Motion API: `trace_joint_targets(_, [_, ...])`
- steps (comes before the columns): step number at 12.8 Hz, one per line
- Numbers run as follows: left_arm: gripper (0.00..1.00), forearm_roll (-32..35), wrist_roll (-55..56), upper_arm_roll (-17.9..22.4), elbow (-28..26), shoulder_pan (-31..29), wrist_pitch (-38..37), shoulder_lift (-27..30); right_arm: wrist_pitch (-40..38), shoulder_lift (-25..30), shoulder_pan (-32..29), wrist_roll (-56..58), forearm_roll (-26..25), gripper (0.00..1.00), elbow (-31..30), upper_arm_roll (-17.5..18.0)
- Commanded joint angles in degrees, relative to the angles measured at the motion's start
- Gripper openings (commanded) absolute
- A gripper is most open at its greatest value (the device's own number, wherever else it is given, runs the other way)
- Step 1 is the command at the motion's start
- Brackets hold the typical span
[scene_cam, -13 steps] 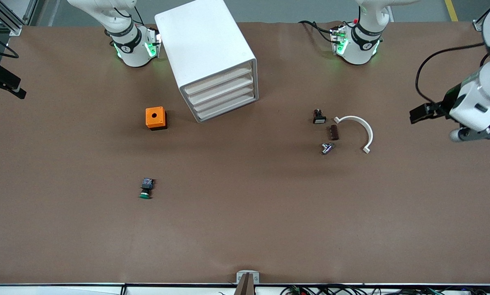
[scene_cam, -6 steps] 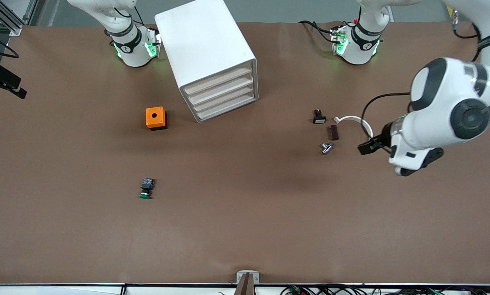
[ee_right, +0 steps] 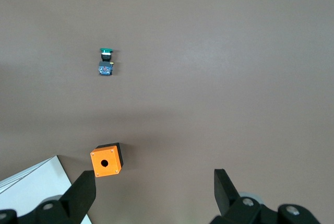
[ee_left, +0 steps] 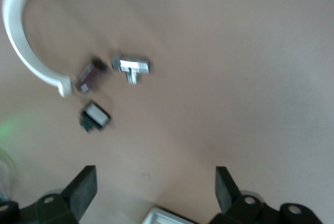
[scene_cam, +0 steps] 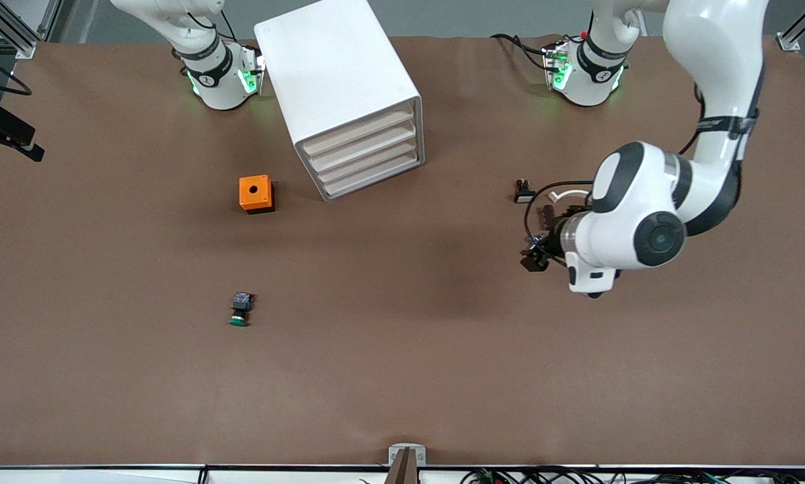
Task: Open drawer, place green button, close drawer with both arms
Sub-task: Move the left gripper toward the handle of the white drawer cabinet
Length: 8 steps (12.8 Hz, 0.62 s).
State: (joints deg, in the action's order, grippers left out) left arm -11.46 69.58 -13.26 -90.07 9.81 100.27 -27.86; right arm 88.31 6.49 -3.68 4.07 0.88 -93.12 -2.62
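The brown surface [scene_cam: 402,376] carries everything, and the biggest thing on it is the white cabinet [scene_cam: 338,87], set at an angle near the robots' bases so that its four stacked fronts face out toward the open middle, where either arm could reach them; every drawer [scene_cam: 368,161] looks pushed in, so opening is, by my judgement, not yet begun. The left arm [scene_cam: 651,222] bends low over the cluster of small parts at its own end of the surface, and the left gripper [scene_cam: 535,259] hangs above them with its fingers [ee_left: 83,192] spread wide and nothing between them; it seems to be only passing over these, since none is the task's piece. The right gripper [ee_right: 151,198] is at the left edge of the front view, up high near the cabinet's corner, fingers likewise apart and empty, looking down as if waiting. Below it sits the orange box [scene_cam: 256,193], just beside the cabinet. In the left arm's cluster lie a white curved bracket [ee_left: 26,41], a dark brown block [ee_left: 90,75], a metal fitting [ee_left: 130,67] and a black-and-white switch [ee_left: 94,117]. The button [scene_cam: 241,309] lies alone on its side, nearer the front camera than the orange box and well apart from both grippers, green cap pointing toward that camera.
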Motion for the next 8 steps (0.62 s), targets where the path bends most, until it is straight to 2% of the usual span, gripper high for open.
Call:
trace_joint_targets(1, [1.00, -3.3, 11.5, 0.1, 1.5, 3.1, -0.2, -3.0, 0.4, 1.2, -0.4, 0.8, 0.5, 1.00, -0.8, 0.1])
trace_joint_targets(6, [1.00, -10.4, 33.0, 0.1, 1.7, 9.9, -0.2, -8.9, 0.5, -0.6, -0.7, 0.8, 0.4, 1.00, 0.9, 0.0])
trace_joint_targets(8, [1.00, -16.7, 37.6, 0.1, 1.6, 11.7, -0.2, -11.7, 1.1, -5.5, -0.6, 0.7, -0.3, 1.00, 1.4, 0.0])
